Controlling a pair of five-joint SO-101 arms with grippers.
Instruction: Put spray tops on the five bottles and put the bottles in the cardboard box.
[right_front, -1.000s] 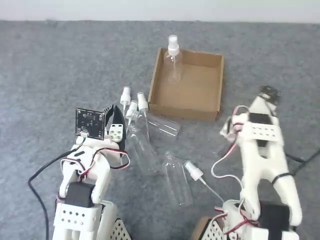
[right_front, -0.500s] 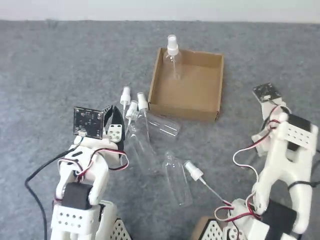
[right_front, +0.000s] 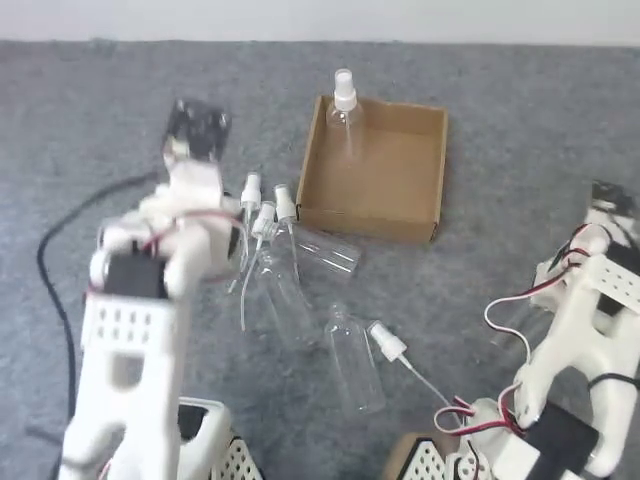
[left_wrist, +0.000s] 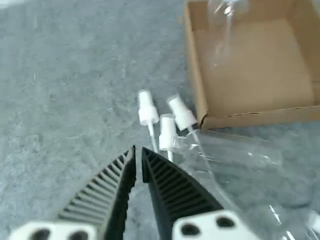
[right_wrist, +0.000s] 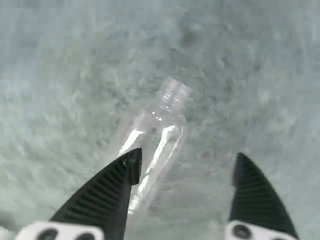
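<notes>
We see the cardboard box (right_front: 400, 200) lying open at 12 o'clock on the grey carpet (right_front: 100, 100). In its 11 o'clock corner stands 1 capped bottle (right_front: 346, 115), upright, with its white spray top above the box wall. Just off the box's 8 o'clock corner we count 3 spray tops (right_front: 264, 215) bunched together, their thin tubes pointing toward 6 o'clock. We cannot tell whether any of them sits on a neck. Beside them, toward the middle of the carpet, 3 clear bottles (right_front: 283, 300) lie on their sides, touching or overlapping, with the nearest one at 6 o'clock. A loose spray top (right_front: 388, 343) with a long tube lies just at 3 o'clock of that nearest bottle.

The left arm (right_front: 130, 320) stretches from 7 o'clock toward 10 o'clock, its wrist on the 9 o'clock side of the 3 spray tops. In its wrist view the left gripper (left_wrist: 138, 150) has its 2 ribbed black fingers pressed nearly together with nothing between them. The tips are just short of the spray tops, above the carpet.

The right arm (right_front: 585, 330) sits at 4 o'clock, well apart from the box. The right gripper (right_wrist: 187, 156) is spread wide and holds nothing. An uncapped bottle (right_wrist: 152, 145) lies on the carpet beneath it, with 1 finger overlapping the bottle's side and the other well clear.
</notes>
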